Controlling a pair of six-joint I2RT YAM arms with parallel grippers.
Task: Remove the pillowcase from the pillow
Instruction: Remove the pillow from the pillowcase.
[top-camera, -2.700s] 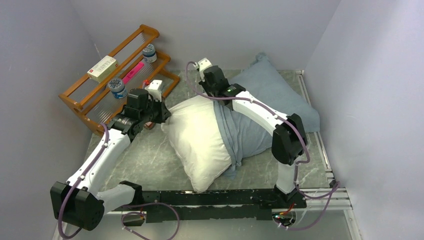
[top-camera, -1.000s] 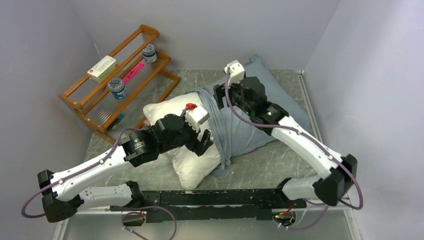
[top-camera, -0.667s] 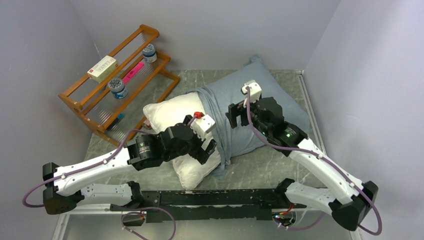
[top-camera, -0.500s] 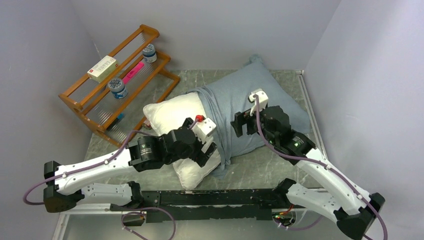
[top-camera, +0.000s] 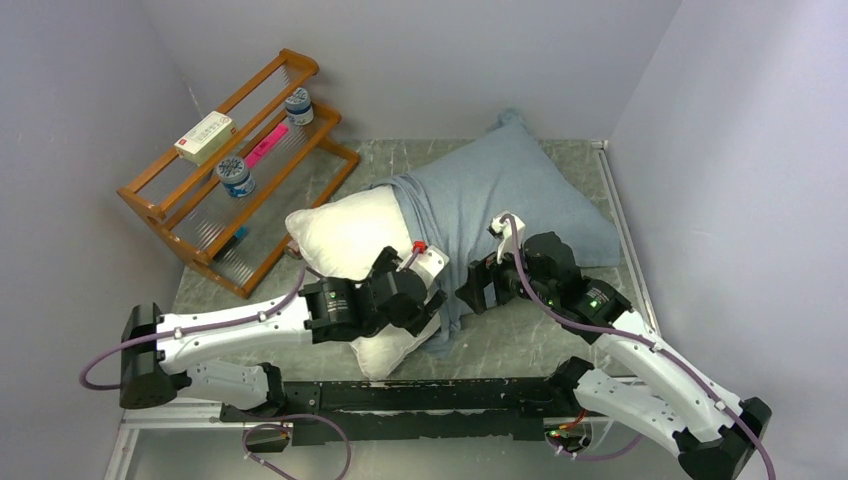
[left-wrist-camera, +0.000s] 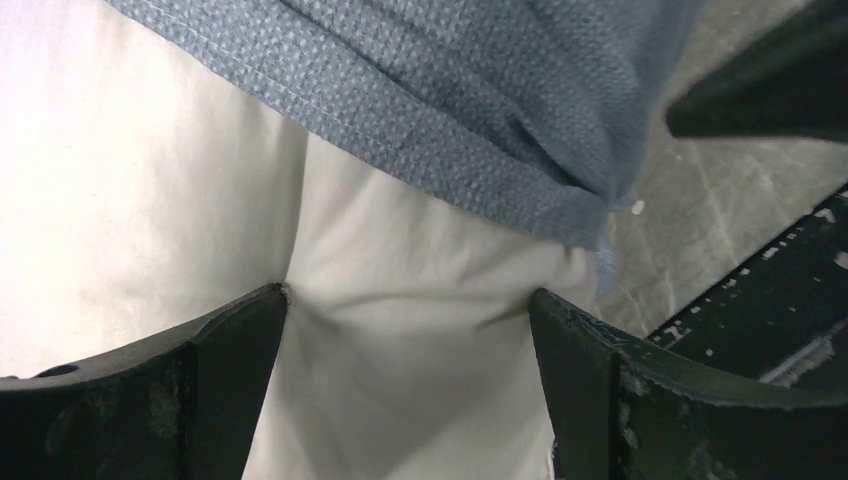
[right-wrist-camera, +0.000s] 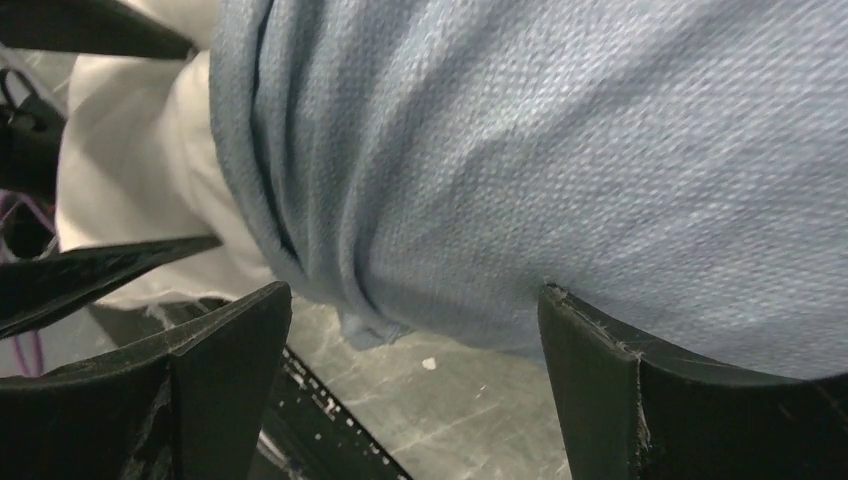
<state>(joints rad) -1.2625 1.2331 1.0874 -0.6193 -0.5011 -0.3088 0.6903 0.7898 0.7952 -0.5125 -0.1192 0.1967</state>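
Table (top-camera: 400, 155): grey-green marbled top.

Pillow (top-camera: 345, 235): lies diagonally across the table. You have its near-left half bare and white.

Pillowcase (top-camera: 505, 190): blue-grey, covers the far-right half. Its bunched hem crosses the pillow's middle down to the near edge.

Wooden rack (top-camera: 296, 62): far left of the table.

Left gripper (left-wrist-camera: 410, 390): jaws spread wide. Its fingers (left-wrist-camera: 230, 380) flank a bulge of bare white pillow just below the hem, gripping nothing.

Right gripper (right-wrist-camera: 420, 390): jaws also wide, right up at the blue-grey cloth by the hem's lower end, not closed on it.

On the rack you have a white box (top-camera: 205, 137), one jar (top-camera: 236, 176), another jar (top-camera: 297, 103) and a pink item (top-camera: 266, 145).
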